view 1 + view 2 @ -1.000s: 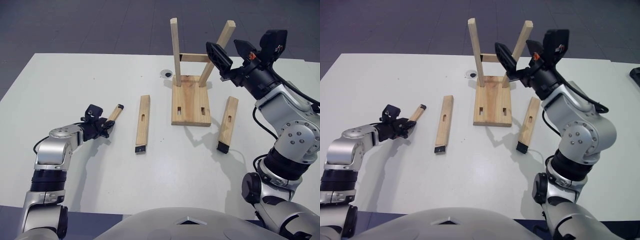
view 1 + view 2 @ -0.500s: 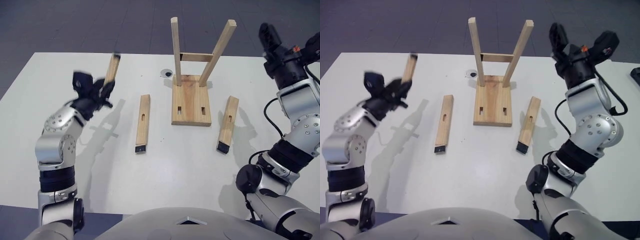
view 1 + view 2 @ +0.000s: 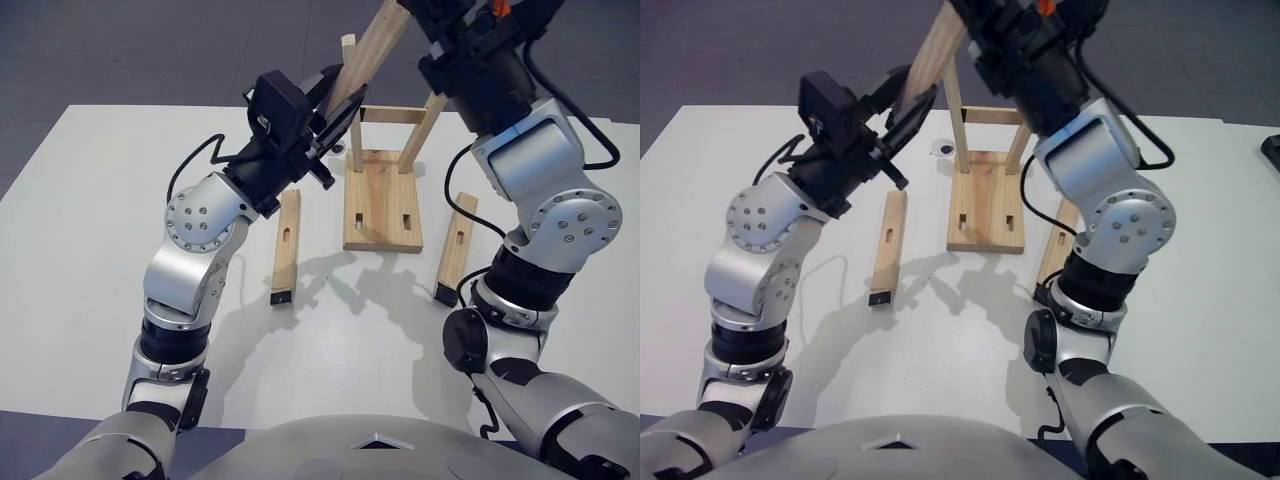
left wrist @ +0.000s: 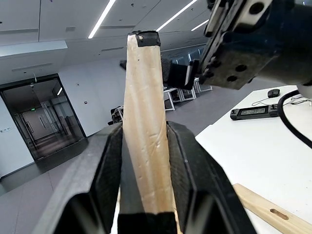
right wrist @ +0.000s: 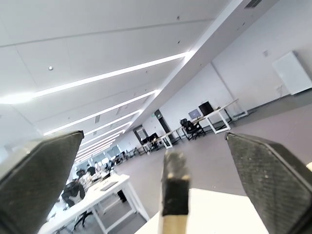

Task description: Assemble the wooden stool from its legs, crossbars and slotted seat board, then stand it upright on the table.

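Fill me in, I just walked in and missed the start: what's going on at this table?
A robot is mid-assembly. Its left gripper holds a loose leg up in the air, tilted toward the right gripper, which is open around the leg's dark-capped end without gripping it. On the table, the seat board lies flat with two legs and a crossbar standing in it. Two slotted pieces lie either side of the board.

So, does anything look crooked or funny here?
No. On the seat board, both upright legs lean outward, splayed as the stool's legs are, so the crossbar frame doesn't look skewed.
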Robot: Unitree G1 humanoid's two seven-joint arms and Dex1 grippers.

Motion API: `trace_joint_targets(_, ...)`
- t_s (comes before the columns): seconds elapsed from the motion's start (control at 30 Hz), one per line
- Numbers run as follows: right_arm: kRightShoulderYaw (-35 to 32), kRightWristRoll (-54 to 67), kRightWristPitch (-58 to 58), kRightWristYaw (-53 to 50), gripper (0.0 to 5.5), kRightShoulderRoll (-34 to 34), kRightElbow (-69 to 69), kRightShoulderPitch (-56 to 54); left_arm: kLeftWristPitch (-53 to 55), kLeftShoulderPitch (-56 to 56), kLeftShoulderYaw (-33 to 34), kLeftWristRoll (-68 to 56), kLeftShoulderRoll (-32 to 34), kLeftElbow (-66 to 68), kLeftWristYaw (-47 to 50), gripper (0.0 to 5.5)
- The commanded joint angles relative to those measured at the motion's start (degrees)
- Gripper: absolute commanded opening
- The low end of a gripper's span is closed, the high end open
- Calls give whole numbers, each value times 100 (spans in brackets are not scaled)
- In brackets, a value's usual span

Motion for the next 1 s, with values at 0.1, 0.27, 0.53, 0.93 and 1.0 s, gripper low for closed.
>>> trace_joint_targets(0.1, 127, 223, 102, -8, 459, -247, -21, 209, -174, 95, -149, 253, -105, 107, 32, 129)
trace_joint_targets(0.27, 137, 416, 162, -19, 384, -500, -63, 310, -221, 151, -107, 331, -100, 139, 30, 129)
trace_joint_targets(0.53, 294, 444, 103, 27, 250, -710, -112, 409, -237, 206, -175, 395, -146, 159, 43, 129)
trace_joint_targets(0.93, 316, 457, -12, 128, 56, -936, -27, 377, -334, 300, -280, 580, -173, 255, 28, 129)
trace_joint_targets(1.0, 327, 461, -18, 155, 41, -957, 3, 362, -368, 306, -282, 600, -172, 279, 25, 129)
